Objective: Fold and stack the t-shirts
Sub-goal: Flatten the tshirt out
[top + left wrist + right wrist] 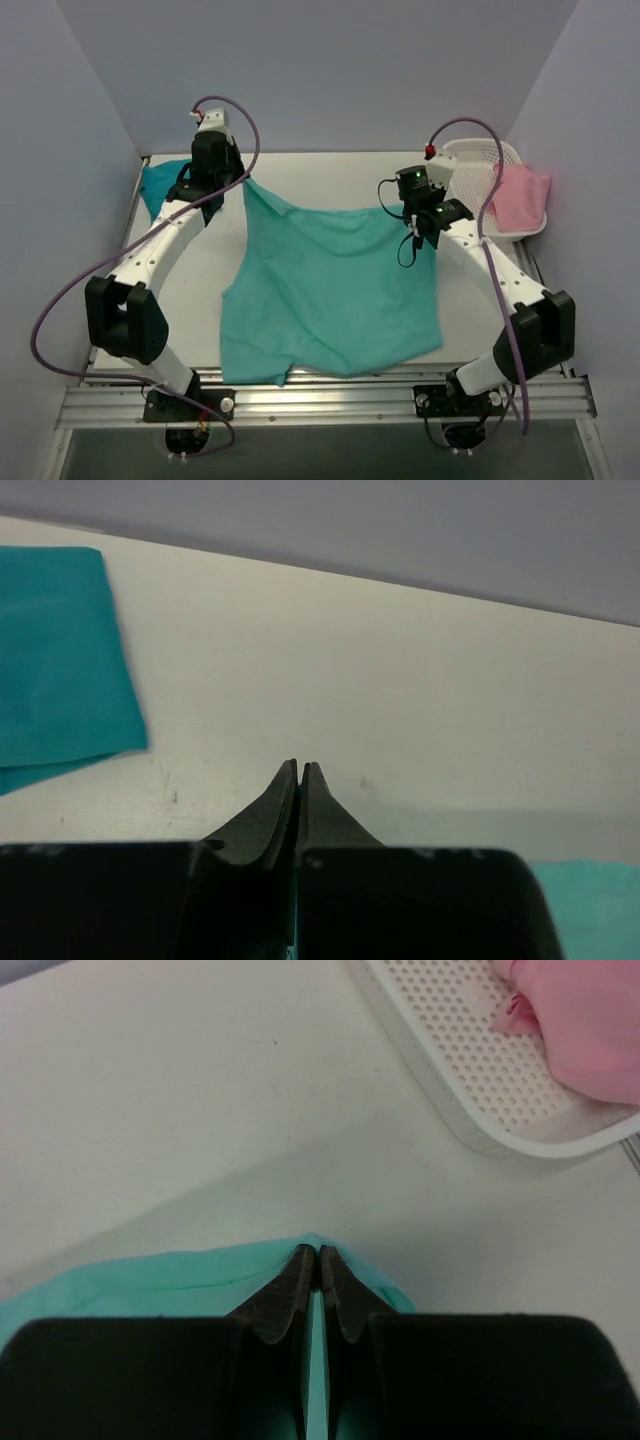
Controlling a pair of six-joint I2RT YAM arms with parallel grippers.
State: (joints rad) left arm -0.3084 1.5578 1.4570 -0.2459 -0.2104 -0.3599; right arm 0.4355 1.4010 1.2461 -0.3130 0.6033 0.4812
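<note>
Pinching the mint shirt [330, 290] by its far corners, the left claw [300, 775] and right claw [317, 1255] are shut tight on cloth. The shirt drapes across the surface [330, 178] just beside the basket [475, 160], with the teal shirt [160, 185] well away from the basket. Keep both corners level and taut when folding.

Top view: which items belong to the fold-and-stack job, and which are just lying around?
Job: mint t-shirt, held by left gripper and right gripper; folded teal t-shirt; pink t-shirt in the basket.
Lying about: white basket.
</note>
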